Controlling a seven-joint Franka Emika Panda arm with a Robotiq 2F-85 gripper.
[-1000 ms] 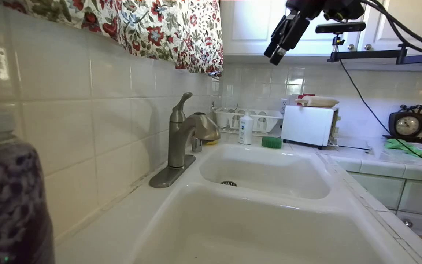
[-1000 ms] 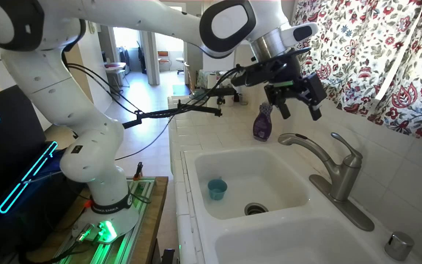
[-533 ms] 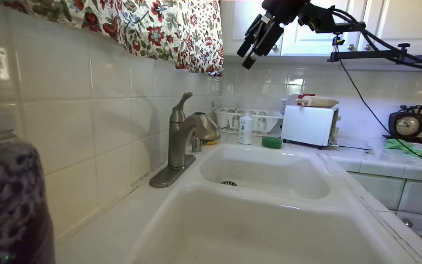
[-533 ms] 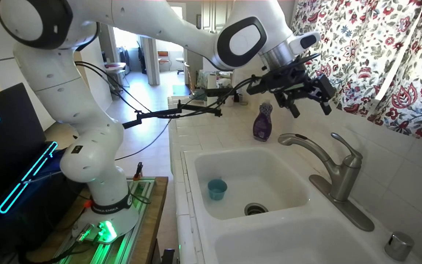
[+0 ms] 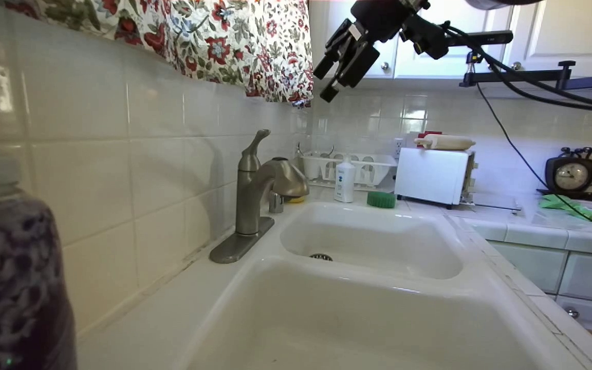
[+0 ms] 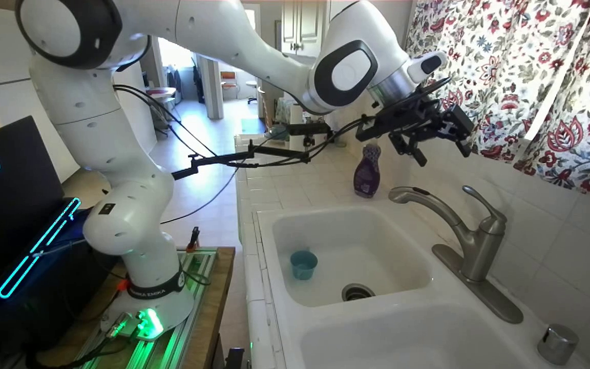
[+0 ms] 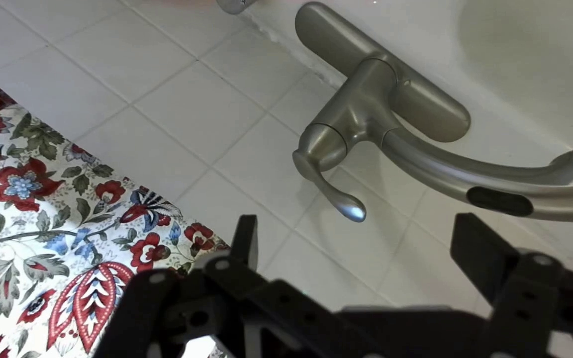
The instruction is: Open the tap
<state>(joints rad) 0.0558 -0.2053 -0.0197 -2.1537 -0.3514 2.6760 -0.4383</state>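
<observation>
Tap [image 6: 482,251]: It is standing ahead of the gripper [image 7: 355,224] and lower down, well apart from the fingers [image 7: 244,241]. The opening is likely waiting to be done.
Lever [image 7: 338,196]: It is sticking up from the tap's top. In the wrist view it is showing just past the gap between the fingers, but really it is sitting farther off. A gentle lift is probably what it is needing.
Gripper: It is hanging high with its jaws spread wide, and it is holding nothing. Doing this step well is likely asking for a slow, straight way down, with one finger for each side of the lever.
Spout [image 7: 435,166]: It is curving out below the gripper, on one finger's side. A bump could be coming if that finger is dipping too soon.
Tiled wall [image 7: 182,109]: It is rising ahead of the gripper, behind the lever.
Curtain [image 7: 92,199]: It is hanging near the other finger; whether they are touching is hard to tell.
</observation>
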